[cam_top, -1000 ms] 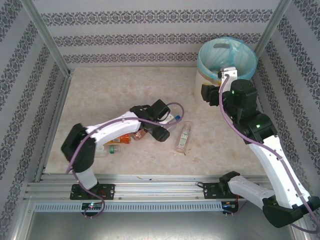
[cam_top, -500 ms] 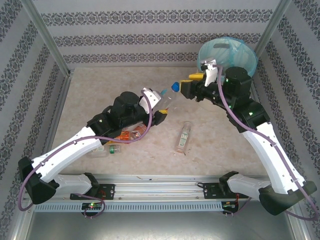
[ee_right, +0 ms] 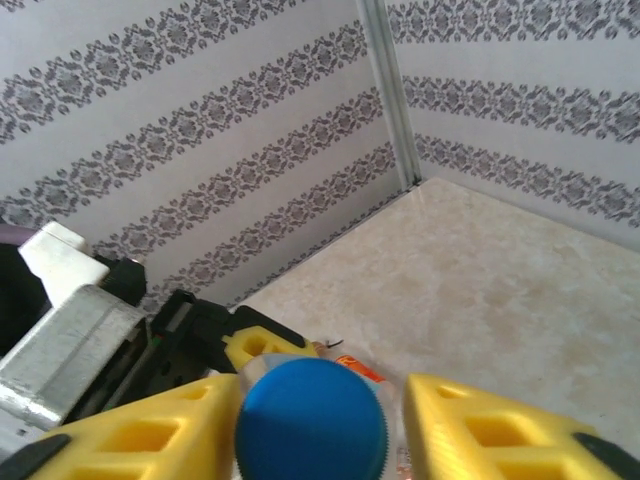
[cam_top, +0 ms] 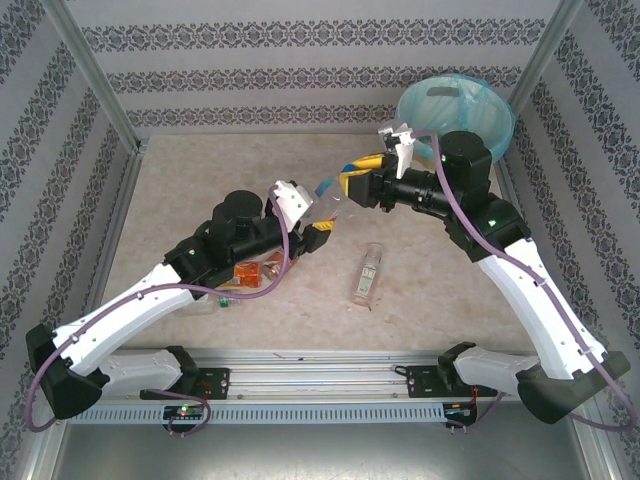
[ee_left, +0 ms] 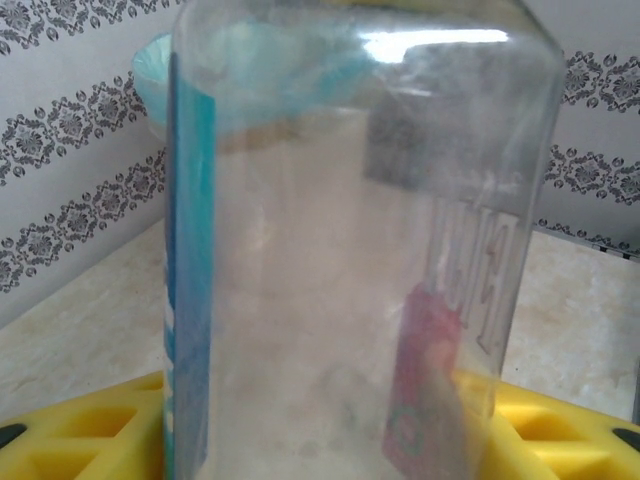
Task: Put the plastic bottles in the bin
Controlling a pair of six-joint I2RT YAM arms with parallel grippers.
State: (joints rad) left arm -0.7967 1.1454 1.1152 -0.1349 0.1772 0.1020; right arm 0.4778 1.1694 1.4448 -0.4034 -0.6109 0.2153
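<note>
A clear plastic bottle [cam_top: 323, 198] with a blue cap is held up in the air at mid-table between both arms. My left gripper [cam_top: 312, 212] is shut on its body, and in the left wrist view the bottle [ee_left: 350, 250] stands between the yellow fingers [ee_left: 80, 430]. My right gripper [cam_top: 350, 183] is closing on the cap end. In the right wrist view the blue cap [ee_right: 312, 420] sits between its yellow fingers [ee_right: 150, 440]. The bin [cam_top: 462, 98], cream with a blue liner, stands at the far right behind the right arm. More bottles lie on the table.
One clear bottle [cam_top: 368, 272] lies right of centre. A cluster with orange labels [cam_top: 255, 270] and a green-capped one [cam_top: 228, 297] lie under the left arm. Patterned walls and metal posts close in the table on three sides.
The left arm lifted the blue-capped bottle off the table. The right arm swung from the bin to meet it, and its jaws narrowed round the cap end.
</note>
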